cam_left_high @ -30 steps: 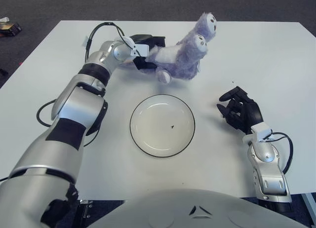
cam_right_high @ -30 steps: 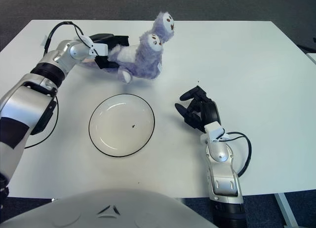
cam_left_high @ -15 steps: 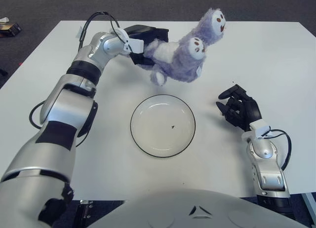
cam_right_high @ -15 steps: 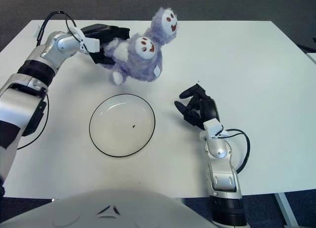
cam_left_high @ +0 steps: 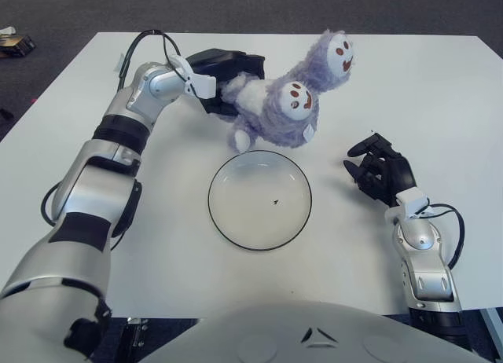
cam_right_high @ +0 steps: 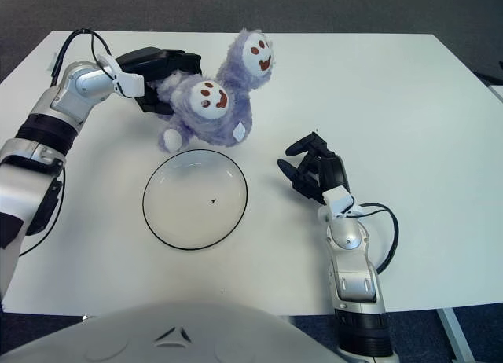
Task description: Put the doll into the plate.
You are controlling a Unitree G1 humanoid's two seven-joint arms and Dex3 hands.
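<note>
The left hand (cam_left_high: 224,72) grips the purple doll (cam_left_high: 287,96) from its left side, black fingers (cam_left_high: 236,62) closed into the plush. The doll, with two paw-print soles turned up, hangs just beyond the far rim of the plate (cam_left_high: 259,199) on the white counter (cam_left_high: 409,88). The right hand (cam_left_high: 381,174) rests on the counter right of the plate, fingers loosely spread.

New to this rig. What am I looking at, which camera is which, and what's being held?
This is a humanoid robot seen from its own head: both pictures come from one stereo camera looking down at a white table, set slightly apart. Each silver arm ends in a black three-finger hand. The left hand grips a purple plush doll with two paw-print soles, held near the far edge of an empty plate with a dark rim. The right hand rests idle on the table to the plate's right, fingers relaxed, holding nothing.
</note>
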